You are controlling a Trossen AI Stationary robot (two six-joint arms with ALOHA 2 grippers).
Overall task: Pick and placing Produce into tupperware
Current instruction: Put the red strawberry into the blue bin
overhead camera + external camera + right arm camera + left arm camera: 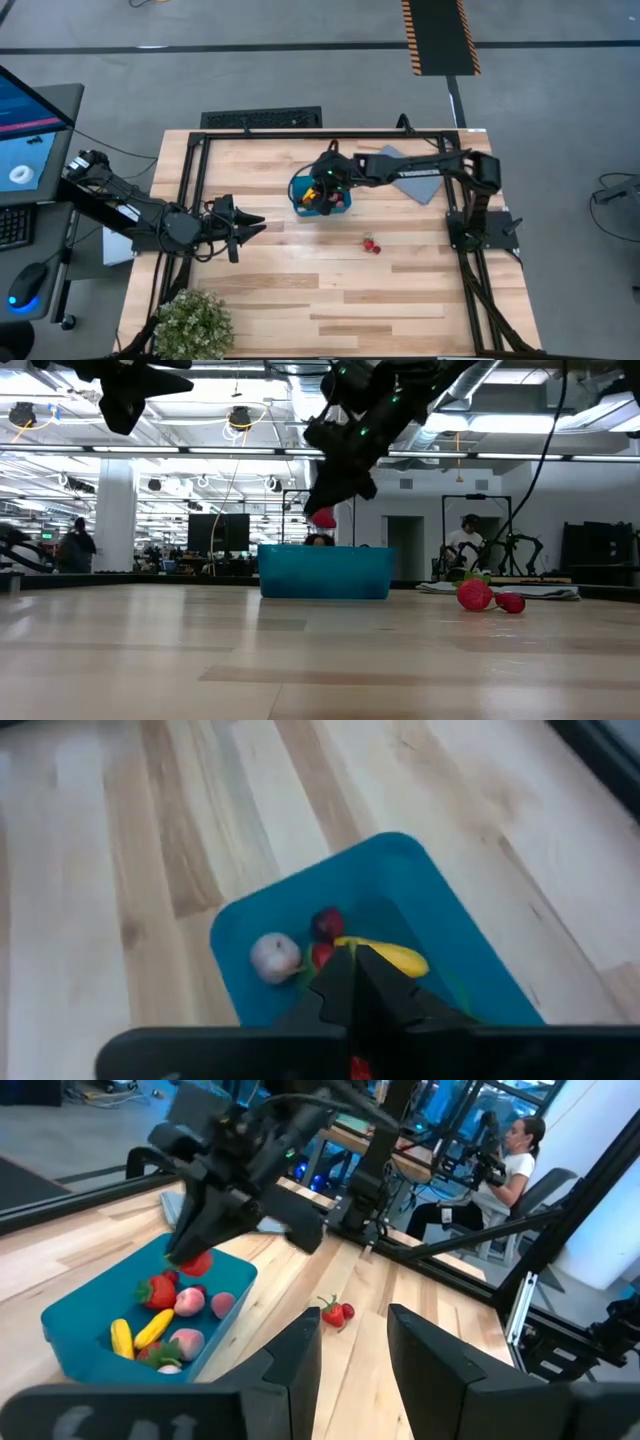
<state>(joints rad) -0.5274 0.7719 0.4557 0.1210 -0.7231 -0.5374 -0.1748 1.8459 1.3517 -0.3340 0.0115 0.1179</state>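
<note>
Tupperware (300, 190) sat near the middle of the desk (300, 290), toward its far edge, teal and shallow-walled. Over it hung the right gripper (325, 515), its arm stretched in from the right side; the jaws were closed on a small red berry (324, 517), held clear above the rim in the low view. From the left wrist view the same berry (197, 1263) showed at the tip of the dark fingers, just above the tub's far end.

Inside the tupperware lay produce already — a strawberry (158, 1291), pink and red pieces beside it, and two yellow elongated pieces (137, 1333) at the near end. The right wrist view looked straight down on a pale round piece (274, 955), a red one and a yellow one (393, 957) against the blue floor.

Two red berries (371, 244) on green stems remained on the bare wood, well apart from the tub and toward the right arm's base; they touched each other.

The left gripper (256, 226) waited above the desk's left part, pointing toward the tub, its jaws parted and holding nothing. A grey folded cloth lay flat beneath the right arm, and a leafy plant (193, 324) stood at the near left corner. People sat at workstations in the room behind.
</note>
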